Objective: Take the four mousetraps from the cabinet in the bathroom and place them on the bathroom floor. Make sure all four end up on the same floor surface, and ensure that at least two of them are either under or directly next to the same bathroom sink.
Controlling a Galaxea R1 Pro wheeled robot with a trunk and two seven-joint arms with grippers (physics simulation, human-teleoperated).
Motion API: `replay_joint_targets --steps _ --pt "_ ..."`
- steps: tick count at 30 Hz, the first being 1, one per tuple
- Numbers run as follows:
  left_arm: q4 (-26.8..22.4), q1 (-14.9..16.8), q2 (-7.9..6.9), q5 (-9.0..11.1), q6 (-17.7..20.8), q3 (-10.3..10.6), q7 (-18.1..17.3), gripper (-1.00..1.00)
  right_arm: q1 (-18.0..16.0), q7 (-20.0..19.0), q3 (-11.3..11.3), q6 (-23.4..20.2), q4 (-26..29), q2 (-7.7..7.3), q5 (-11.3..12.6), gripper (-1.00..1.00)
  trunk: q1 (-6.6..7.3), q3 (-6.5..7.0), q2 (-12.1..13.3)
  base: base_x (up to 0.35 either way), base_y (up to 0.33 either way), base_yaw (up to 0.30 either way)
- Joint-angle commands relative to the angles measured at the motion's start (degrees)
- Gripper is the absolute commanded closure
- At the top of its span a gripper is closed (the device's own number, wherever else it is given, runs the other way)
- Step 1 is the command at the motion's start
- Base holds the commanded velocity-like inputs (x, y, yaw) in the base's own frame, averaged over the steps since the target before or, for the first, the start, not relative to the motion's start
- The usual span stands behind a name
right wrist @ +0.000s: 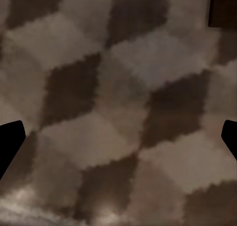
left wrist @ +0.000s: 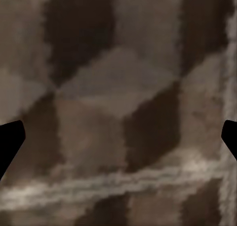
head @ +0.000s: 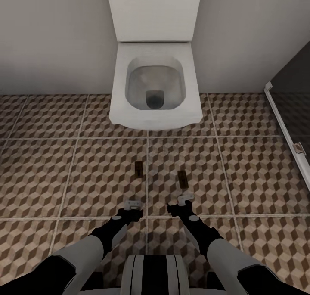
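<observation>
Two mousetraps lie on the patterned bathroom floor (head: pixel 64 166) in front of a white toilet (head: pixel 155 88), with both grippers low just behind them.

One mousetrap (head: pixel 138 169) sits just left of a grout line and the other mousetrap (head: pixel 183 179) just right of it, near each other but apart, both flat on the tiles. The left gripper (head: pixel 132 207) hovers over the floor behind the first trap, touching nothing. In its wrist view the fingertips (left wrist: pixel 11 143) show at opposite edges, jaws spread wide with bare tile between. The right gripper (head: pixel 184 200) is close behind the second trap, its jaws equally wide and empty, fingertips (right wrist: pixel 11 142) at the frame edges over tile. A glass shower wall (head: pixel 290 114) stands at the right.
</observation>
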State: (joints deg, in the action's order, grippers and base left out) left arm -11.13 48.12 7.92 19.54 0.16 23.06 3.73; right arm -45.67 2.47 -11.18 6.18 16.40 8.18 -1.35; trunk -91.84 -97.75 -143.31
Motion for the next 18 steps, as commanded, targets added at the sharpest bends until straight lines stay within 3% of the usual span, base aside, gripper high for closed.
replay_joint_targets --steps 1,11,18 --pt "0.0 0.0 -0.02 0.5 0.0 0.5 0.3 -1.0 0.0 0.3 -0.2 0.1 -0.1 -0.01 -0.1 -1.0 0.01 -0.02 0.0 -0.002 0.0 0.0" --pt "0.0 0.0 -0.01 0.5 0.0 0.5 0.3 -1.0 0.0 0.3 -0.2 0.1 -0.1 -0.01 -0.1 -1.0 0.01 -0.02 0.0 0.0 0.0 0.0" --pt "0.0 0.0 -0.01 0.5 0.0 0.5 0.3 -1.0 0.0 0.3 -0.2 0.1 -0.1 -0.01 -0.1 -1.0 0.38 1.49 0.5 0.0 0.0 0.0"
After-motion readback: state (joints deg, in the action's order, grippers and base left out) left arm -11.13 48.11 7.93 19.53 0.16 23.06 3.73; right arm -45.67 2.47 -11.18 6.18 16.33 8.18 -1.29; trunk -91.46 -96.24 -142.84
